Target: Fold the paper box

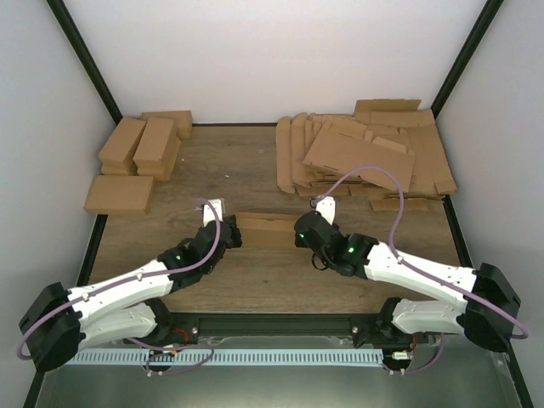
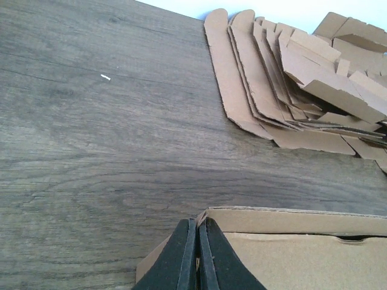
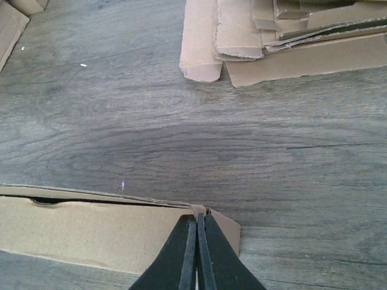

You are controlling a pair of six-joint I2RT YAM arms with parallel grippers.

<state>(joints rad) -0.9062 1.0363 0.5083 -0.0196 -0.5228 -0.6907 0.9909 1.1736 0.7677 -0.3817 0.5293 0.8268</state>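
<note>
**Closed fingers at both ends of the box**

The box is centred, long side across, directly between the two arms. It is a thin, wide shell, and both wrist views show a dark slit along its back edge, so the top panel is not fully down.

The left gripper sits at the box's left end and the right gripper at its right end. Having a gripper at each end probably stops the light cardboard tipping when one side moves.

Both pairs of fingers are pressed together. In the left wrist view the joined tips touch the corner flap of the box. In the right wrist view the tips rest against the small end flap of the box. I cannot tell whether a thin flap edge is nipped at either tip.

The flat sheets fan out at the back right, and the narrow boxes are stacked at the back left. Both piles are well apart from the work, which leaves the middle free for folding.
</note>
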